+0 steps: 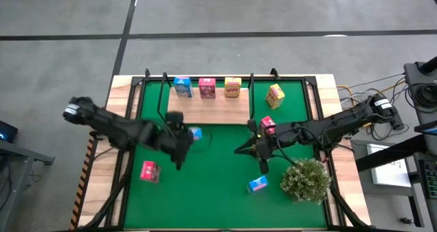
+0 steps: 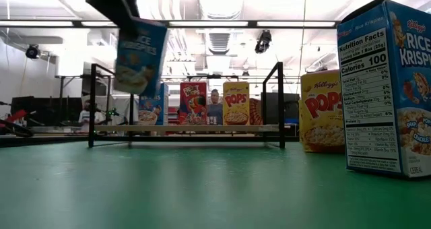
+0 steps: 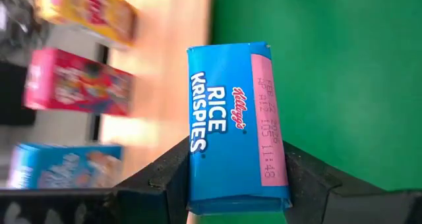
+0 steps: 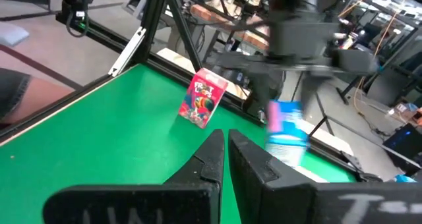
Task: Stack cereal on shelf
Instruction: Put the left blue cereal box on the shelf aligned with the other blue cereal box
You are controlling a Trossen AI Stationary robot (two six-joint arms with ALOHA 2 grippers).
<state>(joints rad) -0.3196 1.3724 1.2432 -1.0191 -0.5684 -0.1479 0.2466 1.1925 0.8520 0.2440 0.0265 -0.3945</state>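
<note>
My left gripper (image 3: 234,181) is shut on a blue Rice Krispies carton (image 3: 234,128), held above the green mat in front of the light-wood shelf (image 1: 205,102). A blue (image 1: 182,87), a pink (image 1: 207,88) and a yellow carton (image 1: 233,87) stand on the shelf board. On the mat stand a yellow carton (image 1: 275,95), two pink ones (image 1: 268,125) (image 1: 149,171) and a blue one (image 1: 258,184). My right gripper (image 4: 226,140) hovers shut over the mat's right half, holding nothing. My left gripper pinches the blue carton between its two fingers (image 3: 165,178), one on each of two opposite faces, with the narrow printed panel (image 3: 217,118) facing the wrist camera. The fingers come from above. The carton (image 2: 139,57) hangs below them, slightly tilted and lifted clear of the mat.
A bushy green plant (image 1: 306,179) stands at the mat's near right, beside the blue carton. The shelf's thin black posts (image 2: 91,104) rise at its ends. Open mat lies between the two arms and in front of the shelf.
</note>
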